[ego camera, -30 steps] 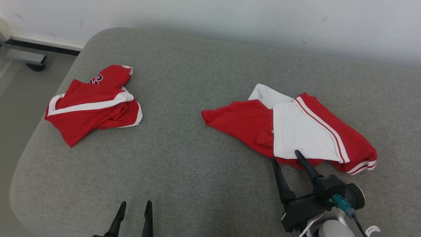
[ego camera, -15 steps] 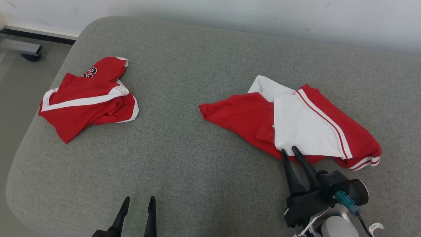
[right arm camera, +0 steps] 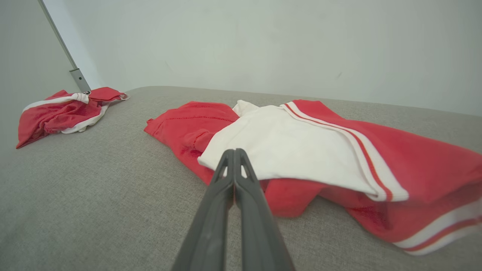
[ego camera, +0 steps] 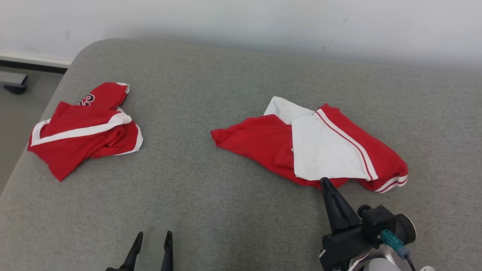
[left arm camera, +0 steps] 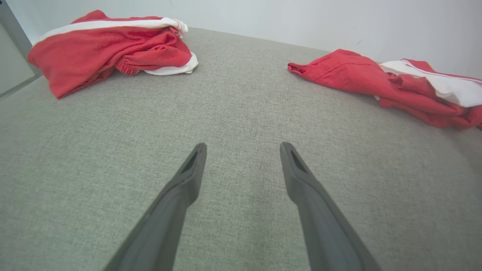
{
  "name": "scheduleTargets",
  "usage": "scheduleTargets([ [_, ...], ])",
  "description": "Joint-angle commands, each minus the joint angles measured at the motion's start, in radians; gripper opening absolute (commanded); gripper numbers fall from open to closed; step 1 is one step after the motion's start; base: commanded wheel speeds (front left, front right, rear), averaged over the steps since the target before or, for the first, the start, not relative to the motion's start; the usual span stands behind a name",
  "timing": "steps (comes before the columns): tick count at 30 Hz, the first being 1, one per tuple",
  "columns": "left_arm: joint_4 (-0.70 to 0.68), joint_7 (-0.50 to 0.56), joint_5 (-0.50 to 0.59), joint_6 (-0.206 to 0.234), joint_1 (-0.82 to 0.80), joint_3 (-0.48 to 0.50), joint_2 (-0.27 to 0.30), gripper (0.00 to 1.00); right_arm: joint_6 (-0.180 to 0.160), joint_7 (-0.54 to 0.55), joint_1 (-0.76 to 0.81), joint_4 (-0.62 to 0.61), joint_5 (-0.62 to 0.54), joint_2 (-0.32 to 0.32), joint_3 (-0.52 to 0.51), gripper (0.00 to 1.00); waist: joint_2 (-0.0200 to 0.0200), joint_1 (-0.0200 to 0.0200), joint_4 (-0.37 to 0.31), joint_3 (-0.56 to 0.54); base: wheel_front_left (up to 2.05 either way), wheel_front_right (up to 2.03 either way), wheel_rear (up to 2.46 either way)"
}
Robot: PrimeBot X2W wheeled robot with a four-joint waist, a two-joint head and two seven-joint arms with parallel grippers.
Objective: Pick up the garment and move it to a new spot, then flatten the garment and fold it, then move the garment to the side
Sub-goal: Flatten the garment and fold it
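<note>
Your grey fabric cushion (ego camera: 226,218) backs onto a white wall (ego camera: 263,22); right end effector (ego camera: 324,182) pressed together, left end effector (ego camera: 154,233) spread

Garment (ego camera: 312,150): red, with white panel and white-red-white striped trim. Second garment (ego camera: 83,128): red, white bands, black-and-white lettering. Cushion (ego camera: 211,210): grey, woven texture. Wall (ego camera: 241,22): plain off-white. Left gripper (ego camera: 154,233), right gripper (ego camera: 324,180): black fingers
</note>
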Motion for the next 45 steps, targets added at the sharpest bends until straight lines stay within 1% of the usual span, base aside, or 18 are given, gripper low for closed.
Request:
scheduleTargets([
  [1, 0.004, -0.003, 0.004, -0.003, 0.005, 0.003, -0.001, 1.0, -0.002, 0.0, 0.008, -0.001, 0.006, 0.002, 0.015, 0.0, 0.0, 0.0001, -0.045, -0.037, 0.0, 0.0, 0.0],
  [6, 0.008, -0.003, -0.003, -0.004, 0.005, -0.016, -0.001, 1.0, -0.002, 0.0, 0.023, -0.01, 0.005, 0.006, 0.021, 0.0, 0.0, 0.0001, -0.069, -0.056, 0.0, 0.0, 0.0],
  [7, 0.01, -0.003, -0.001, -0.004, 0.009, -0.015, 0.0, 1.0, -0.002, 0.0, 0.028, -0.009, 0.005, 0.009, 0.021, 0.09, 0.0, 0.0001, -0.073, -0.059, 0.0, 0.0, 0.0],
  [8, 0.01, -0.003, -0.001, -0.003, 0.01, -0.014, -0.001, 1.0, -0.002, 0.0, 0.031, -0.003, 0.003, 0.009, 0.028, 0.47, 0.0, 0.0001, -0.075, -0.061, 0.0, 0.0, 0.0],
  [9, 0.011, -0.003, -0.001, -0.003, 0.01, -0.013, -0.001, 1.0, -0.002, 0.0, 0.032, 0.002, 0.001, 0.009, 0.036, 1.0, 0.0, 0.0001, -0.077, -0.063, 0.0, 0.0, 0.0],
  [13, 0.011, -0.003, -0.005, -0.003, 0.002, -0.017, -0.001, 1.0, -0.002, 0.0, 0.015, 0.008, -0.008, 0.002, 0.06, 1.0, 0.0, 0.0001, -0.07, -0.058, 0.0, 0.0, 0.0],
  [18, 0.011, -0.003, -0.027, 0.001, -0.005, -0.035, -0.001, 1.0, -0.002, 0.0, -0.019, 0.04, -0.025, -0.009, 0.077, 1.0, 0.0, 0.0001, -0.029, -0.038, 0.0, 0.0, 0.0],
  [19, 0.011, -0.003, -0.027, 0.001, -0.005, -0.035, -0.001, 1.0, -0.002, 0.0, -0.019, 0.04, -0.025, -0.009, 0.077, 1.0, 0.0, 0.0001, -0.029, -0.038, 0.0, 0.0, 0.0],
  [23, 0.01, -0.003, -0.042, 0.006, -0.01, -0.05, -0.001, 1.0, -0.002, 0.0, -0.055, 0.083, -0.05, -0.019, 0.062, 1.0, 0.0, 0.0001, 0.013, -0.016, 0.0, 0.0, 0.0],
  [27, 0.01, -0.003, -0.053, 0.01, -0.011, -0.055, -0.001, 1.0, -0.002, -0.001, -0.082, 0.117, -0.078, -0.022, 0.049, 1.0, 0.0, 0.0001, 0.04, -0.001, 0.0, 0.0, 0.0],
  [35, 0.012, -0.003, -0.068, 0.017, -0.016, -0.073, -0.001, 1.0, -0.002, 0.0, -0.113, 0.161, -0.129, -0.019, 0.019, 1.0, 0.0, 0.0001, 0.052, 0.018, 0.0, 0.0, 0.0],
  [36, 0.011, -0.003, -0.071, 0.018, -0.018, -0.076, -0.001, 1.0, -0.002, 0.0, -0.116, 0.165, -0.134, -0.017, 0.013, 0.96, 0.0, 0.0001, 0.052, 0.021, 0.0, 0.0, 0.0],
  [37, 0.011, -0.003, -0.074, 0.02, -0.022, -0.078, -0.001, 1.0, -0.002, 0.0, -0.119, 0.168, -0.135, -0.015, 0.008, 0.83, 0.0, 0.0001, 0.051, 0.023, 0.0, 0.0, 0.0],
  [38, 0.01, -0.003, -0.077, 0.022, -0.025, -0.081, -0.001, 1.0, -0.002, 0.0, -0.121, 0.171, -0.138, -0.014, 0.003, 0.6, 0.0, 0.0001, 0.05, 0.026, 0.0, 0.0, 0.0],
  [39, 0.009, -0.003, -0.079, 0.023, -0.027, -0.082, -0.001, 1.0, -0.002, 0.0, -0.123, 0.175, -0.141, -0.013, -0.003, 0.47, 0.0, 0.0001, 0.05, 0.027, 0.0, 0.0, 0.0],
  [40, 0.009, -0.003, -0.08, 0.024, -0.029, -0.083, -0.001, 1.0, -0.002, 0.0, -0.124, 0.178, -0.143, -0.012, -0.006, 0.28, 0.0, 0.0001, 0.049, 0.029, 0.0, 0.0, 0.0],
  [41, 0.009, -0.003, -0.081, 0.025, -0.031, -0.083, -0.001, 1.0, -0.002, 0.0, -0.127, 0.178, -0.143, -0.01, -0.008, 0.0, 0.0, 0.0001, 0.048, 0.03, 0.0, 0.0, 0.0],
  [45, 0.006, -0.003, -0.075, 0.024, -0.027, -0.071, -0.001, 1.0, -0.002, 0.0, -0.127, 0.152, -0.125, -0.001, -0.015, 0.0, 0.0, 0.0001, 0.033, 0.02, 0.0, 0.0, 0.0],
])
